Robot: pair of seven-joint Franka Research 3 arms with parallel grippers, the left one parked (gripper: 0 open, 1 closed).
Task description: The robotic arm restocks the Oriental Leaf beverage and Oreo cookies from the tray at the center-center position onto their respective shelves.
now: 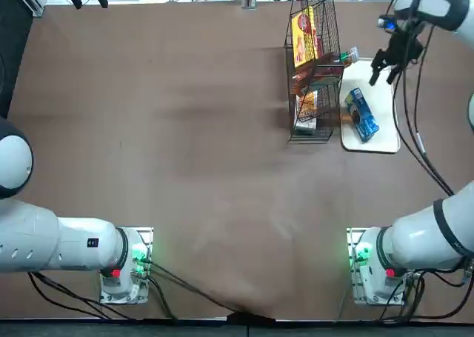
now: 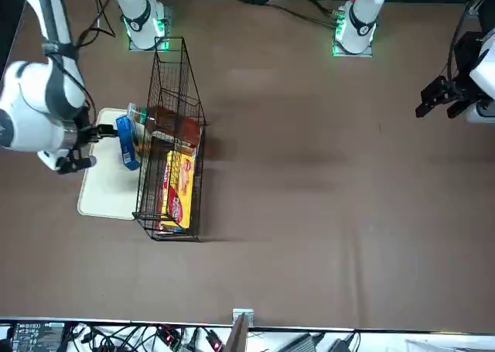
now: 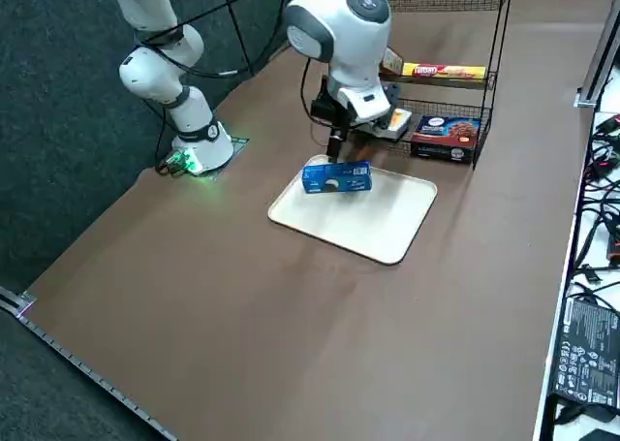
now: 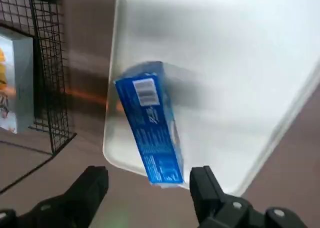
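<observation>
A blue Oreo cookies packet (image 1: 361,115) (image 2: 126,141) (image 3: 336,177) (image 4: 150,128) lies on the white tray (image 1: 381,141) (image 2: 104,197) (image 3: 378,223) (image 4: 225,62), beside the black wire shelves (image 1: 312,78) (image 2: 174,135) (image 3: 484,63). The Oriental Leaf beverage (image 1: 333,63) (image 2: 158,120) lies on a shelf tier, its white cap poking out toward the tray. My right gripper (image 1: 384,69) (image 2: 89,147) (image 3: 334,145) (image 4: 150,185) hovers over the tray's far end, a little above the packet. It is open and holds nothing.
A yellow-and-red packet lies on an upper tier. A dark cookie box (image 3: 446,136) sits on the bottom tier, and a pale box (image 4: 12,82) shows behind the wire. Cables line the table's far edge (image 2: 247,333).
</observation>
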